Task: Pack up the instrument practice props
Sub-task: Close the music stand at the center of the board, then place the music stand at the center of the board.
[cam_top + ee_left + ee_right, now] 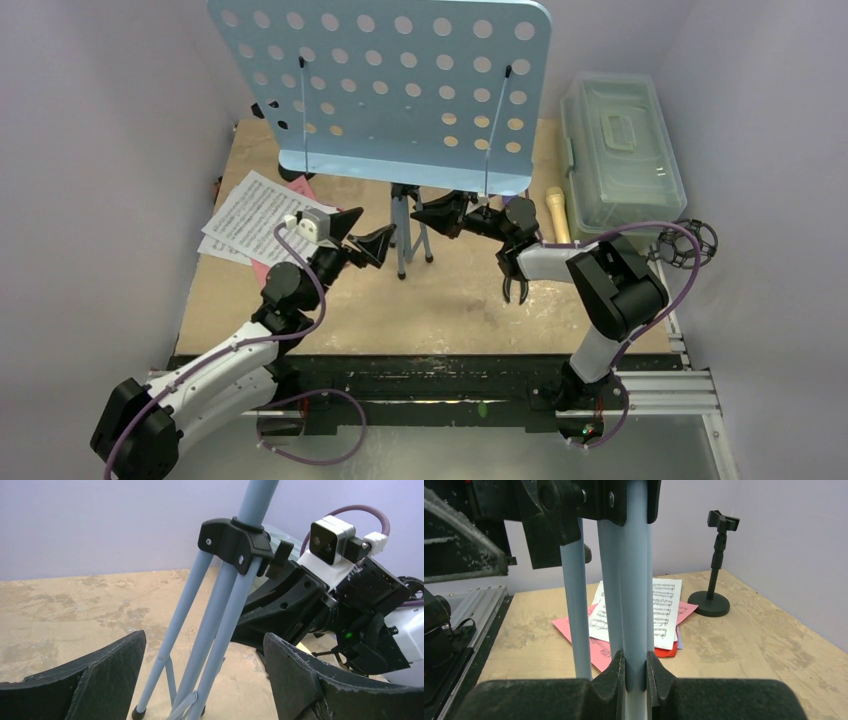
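At the right fingers (659,677) it's a tight pinch, pads closed on one tripod leg of the light-blue music stand (636,580). The left fingers (115,665) are spread wide, and the left wrist view shows the stand's tripod legs (220,625) running up between them, untouched by that hand, to the black collar (235,542).

The right wrist view picks up what the desk hides from above. White sheet-music pages (665,610) lie fanned over red pages (574,630) on the counter (749,645), with the black round-base pole (715,575) upright beyond them, near the wall.

From above, the perforated desk (390,90) fills the back of the picture. Only this view shows the cream microphone (556,215) lying just beside the closed grey-green plastic box (620,150) on the right.
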Action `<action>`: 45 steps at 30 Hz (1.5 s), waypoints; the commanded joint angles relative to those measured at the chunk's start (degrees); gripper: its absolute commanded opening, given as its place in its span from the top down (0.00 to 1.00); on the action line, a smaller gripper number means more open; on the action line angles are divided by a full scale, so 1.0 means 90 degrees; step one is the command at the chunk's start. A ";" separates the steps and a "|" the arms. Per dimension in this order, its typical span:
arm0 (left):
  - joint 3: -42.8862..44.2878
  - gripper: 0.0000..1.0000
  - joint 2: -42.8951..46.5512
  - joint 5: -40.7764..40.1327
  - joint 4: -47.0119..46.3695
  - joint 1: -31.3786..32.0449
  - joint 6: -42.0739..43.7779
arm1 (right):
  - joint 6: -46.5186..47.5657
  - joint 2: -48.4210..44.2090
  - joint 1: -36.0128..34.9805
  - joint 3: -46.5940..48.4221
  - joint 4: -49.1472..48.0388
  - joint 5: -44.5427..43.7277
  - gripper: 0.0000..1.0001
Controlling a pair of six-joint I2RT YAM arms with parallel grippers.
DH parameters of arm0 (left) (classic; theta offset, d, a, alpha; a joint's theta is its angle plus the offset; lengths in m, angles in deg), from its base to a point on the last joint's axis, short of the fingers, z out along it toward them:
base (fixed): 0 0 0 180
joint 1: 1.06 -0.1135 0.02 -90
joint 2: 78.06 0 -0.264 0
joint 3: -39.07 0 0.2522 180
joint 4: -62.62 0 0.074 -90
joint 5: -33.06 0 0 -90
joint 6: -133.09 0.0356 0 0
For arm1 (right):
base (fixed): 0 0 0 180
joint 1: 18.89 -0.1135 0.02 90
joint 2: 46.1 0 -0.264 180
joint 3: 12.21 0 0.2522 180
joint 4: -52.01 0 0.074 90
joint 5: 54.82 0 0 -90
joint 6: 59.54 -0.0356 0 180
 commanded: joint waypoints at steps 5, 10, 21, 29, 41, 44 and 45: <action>-0.0066 0.13 0.0416 0.0355 -0.0515 -0.0035 0.0130 | -0.0154 -0.0291 -0.0015 0.0197 0.0105 -0.0358 1.00; 0.0289 0.13 0.0402 0.0272 -0.0434 -0.0031 0.0410 | -0.0174 -0.0269 -0.0009 0.0226 0.0181 -0.0417 1.00; 0.0635 0.11 -0.0733 -0.0018 -0.2113 0.0165 0.1056 | -0.0213 -0.0224 -0.0009 0.0235 0.0277 -0.0500 1.00; 0.0965 0.11 -0.1590 -0.0128 -0.3184 0.0263 0.0969 | -0.0241 -0.0188 -0.0016 0.0238 0.0303 -0.0512 1.00; 0.1746 0.14 -0.2017 -0.1430 -0.2669 0.0990 0.1950 | -0.0346 -0.0104 -0.0021 0.0254 0.0217 -0.0558 1.00; 0.1956 0.15 -0.2233 -0.1935 -0.2498 0.1242 0.2267 | -0.0340 -0.0123 -0.0023 0.0255 0.0231 -0.0577 1.00; 0.2014 0.16 -0.2300 -0.2167 -0.2498 0.1325 0.2383 | -0.0340 -0.0124 -0.0022 0.0253 0.0233 -0.0579 1.00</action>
